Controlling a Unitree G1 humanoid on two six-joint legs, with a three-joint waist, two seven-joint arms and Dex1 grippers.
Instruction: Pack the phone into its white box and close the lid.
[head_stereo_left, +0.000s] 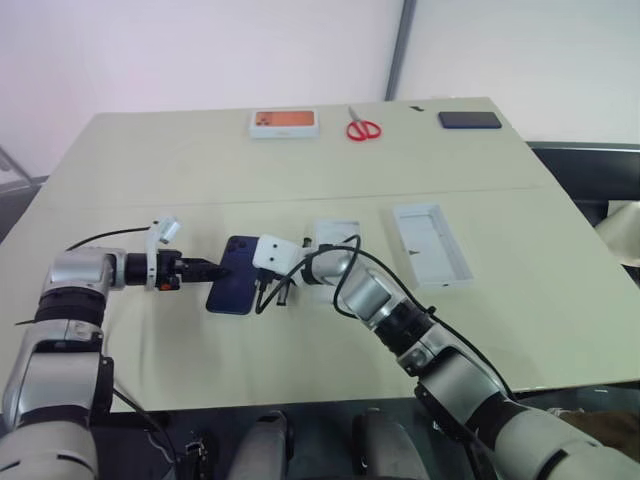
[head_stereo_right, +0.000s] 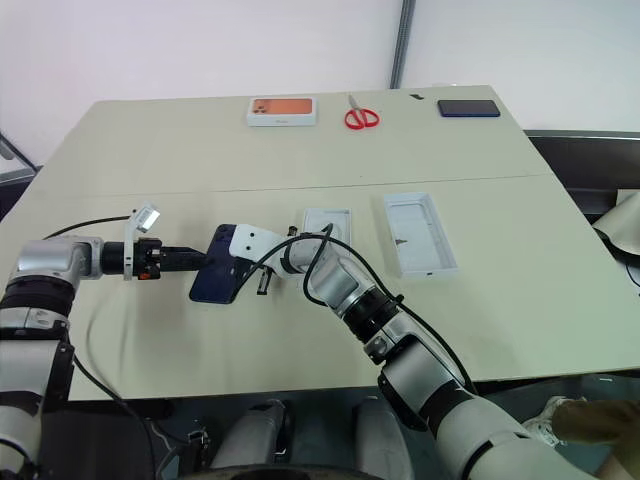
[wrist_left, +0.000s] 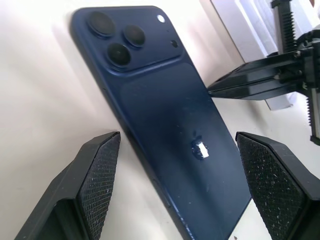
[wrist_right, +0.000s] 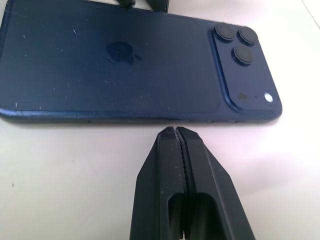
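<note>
Worktop (head_stereo_left: 150, 360), beige. Lid (head_stereo_left: 432, 243) lies inside-up to the robot's right of centre; white box (head_stereo_left: 330, 238) just beside the right arm, partly hidden. Phone (head_stereo_left: 232, 276) lies back-up on the worktop between both hands, camera cluster at the far end. Left hand (wrist_left: 175, 195): fingers spread wide, straddling the phone's near end, not gripping. Right hand (wrist_right: 175, 131): fingers pressed together, tip against the phone's long edge, holding nothing.

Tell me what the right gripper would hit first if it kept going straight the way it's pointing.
Most likely the phone. The shut right gripper points straight at its long edge, the tips just short of it or perhaps touching; which one is unclear.
</note>
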